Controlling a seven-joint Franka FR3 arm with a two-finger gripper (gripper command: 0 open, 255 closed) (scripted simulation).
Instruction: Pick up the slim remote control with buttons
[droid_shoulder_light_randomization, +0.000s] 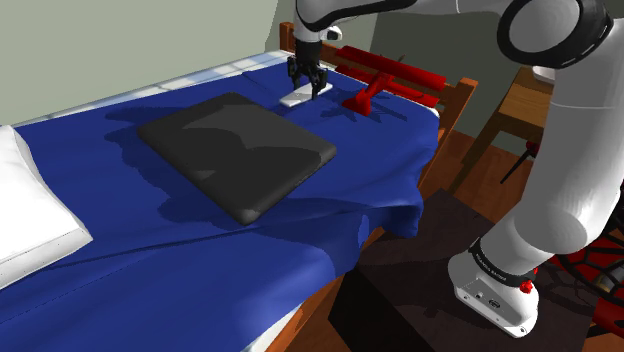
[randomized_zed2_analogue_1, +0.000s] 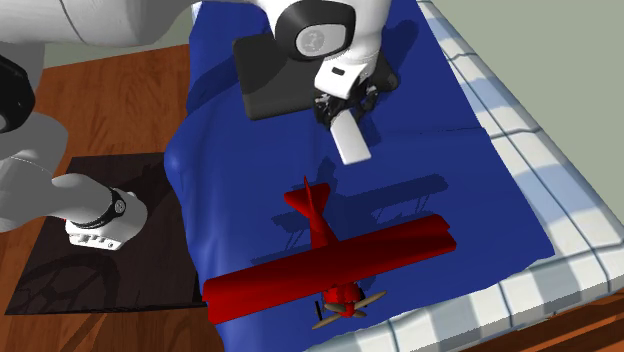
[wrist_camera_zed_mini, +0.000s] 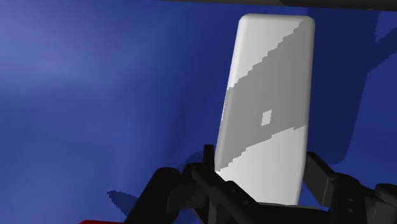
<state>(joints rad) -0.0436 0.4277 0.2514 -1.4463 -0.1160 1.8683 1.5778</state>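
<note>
The claw (droid_shoulder_light_randomization: 306, 90) is closed on the white remote (wrist_camera_zed_mini: 267, 76), gripping its long sides, on the blue bed (droid_shoulder_light_randomization: 200, 260) near a red toy plane (randomized_zed2_analogue_1: 335, 255).

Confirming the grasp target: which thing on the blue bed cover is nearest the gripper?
The slim white remote, right at the gripper; the dark grey slab, red toy biplane and white pillow all lie clear of it.

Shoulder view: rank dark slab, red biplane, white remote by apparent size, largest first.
1. dark slab, clearly largest
2. red biplane; it lies farther from the camera, so its true size is unsure
3. white remote, smallest by far
</note>
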